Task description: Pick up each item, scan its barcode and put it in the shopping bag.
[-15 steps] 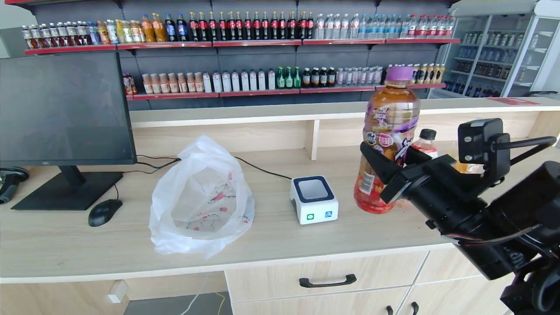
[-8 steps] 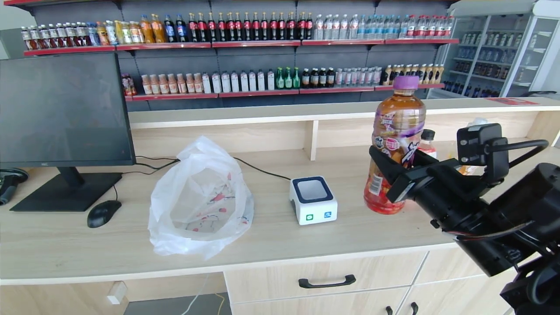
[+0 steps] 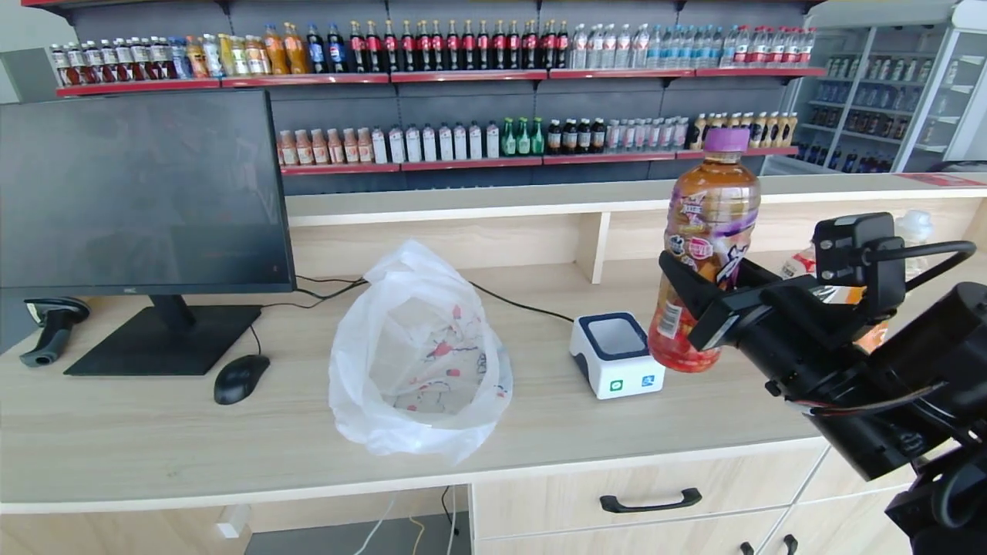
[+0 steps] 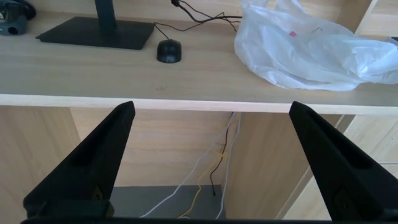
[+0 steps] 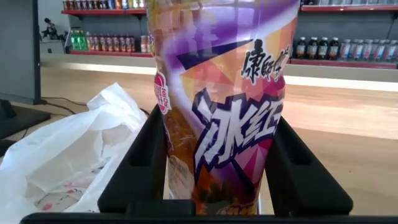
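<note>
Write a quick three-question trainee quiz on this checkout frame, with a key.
1. True or false: the right pincer grips the purple-capped orange plastic drink bottle roughly upright.
2. In the head view, what sits on the counter between the translucent white plastic shopping bag and the bottle?
A. black computer mouse
B. white square scanner box with a dark blue rim
C. dark flat monitor
3. Fill in: the left pincer, hanging in front of the counter edge, is ____ (open/shut).

Key: 1 true; 2 B; 3 open.
</note>
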Available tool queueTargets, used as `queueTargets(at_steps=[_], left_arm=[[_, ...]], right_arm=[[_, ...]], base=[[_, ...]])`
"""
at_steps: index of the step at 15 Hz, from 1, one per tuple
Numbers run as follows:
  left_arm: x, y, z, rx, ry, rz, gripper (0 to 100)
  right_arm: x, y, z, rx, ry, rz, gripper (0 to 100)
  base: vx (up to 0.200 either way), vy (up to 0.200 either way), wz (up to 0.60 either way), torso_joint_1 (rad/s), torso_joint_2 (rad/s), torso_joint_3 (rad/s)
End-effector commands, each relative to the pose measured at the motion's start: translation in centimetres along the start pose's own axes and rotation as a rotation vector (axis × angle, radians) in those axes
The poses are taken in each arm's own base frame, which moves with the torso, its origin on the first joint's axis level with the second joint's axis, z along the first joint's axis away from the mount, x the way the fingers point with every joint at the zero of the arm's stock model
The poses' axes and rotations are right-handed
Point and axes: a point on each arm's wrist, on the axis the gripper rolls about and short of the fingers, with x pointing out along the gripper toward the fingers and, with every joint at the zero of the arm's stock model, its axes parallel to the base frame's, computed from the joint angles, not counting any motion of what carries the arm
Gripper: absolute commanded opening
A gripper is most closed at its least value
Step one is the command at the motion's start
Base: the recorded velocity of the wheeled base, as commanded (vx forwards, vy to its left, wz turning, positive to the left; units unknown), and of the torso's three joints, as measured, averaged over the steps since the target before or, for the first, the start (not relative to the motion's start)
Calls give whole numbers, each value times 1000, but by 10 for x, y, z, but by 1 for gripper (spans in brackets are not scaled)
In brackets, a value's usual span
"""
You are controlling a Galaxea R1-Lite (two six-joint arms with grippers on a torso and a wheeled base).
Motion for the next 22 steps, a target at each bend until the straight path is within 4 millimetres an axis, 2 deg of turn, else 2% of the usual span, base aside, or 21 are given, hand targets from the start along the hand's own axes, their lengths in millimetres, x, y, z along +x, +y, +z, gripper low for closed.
queueTargets(at_steps=[1,4,7,10,13,16,18,21,22], left_arm=[[0,0,0,3,-1,0,100],[0,0,0,3,-1,0,100],[0,0,0,3,-1,0,100],[0,0,0,3,-1,0,100],[0,0,0,3,-1,0,100],[0,0,0,3,-1,0,100],[0,0,0,3,-1,0,100],[0,0,0,3,-1,0,100],[0,0,0,3,-1,0,100]], right_arm=[[-1,0,1,0,-2,2,0],[-1,0,1,1,-3,2,0],[0,2,1,3,-5,9,0],[2,3,2,-5,-9,8,0],[10,2,6,-81,-43,-1,0],[18,2,-1,-136,-30,-4,0],[21,-16,-3,-249,-31,6,0],[32,-38,4,-483,-126,163,0],[32,-40,-1,-521,-118,187,0]], base=[[0,0,0,0,0,0],[0,0,0,0,0,0],[200,0,0,-6,4,2],[0,0,0,0,0,0],[0,0,0,0,0,0],[0,0,0,0,0,0],[0,0,0,0,0,0],[0,0,0,0,0,0],[0,0,0,0,0,0]])
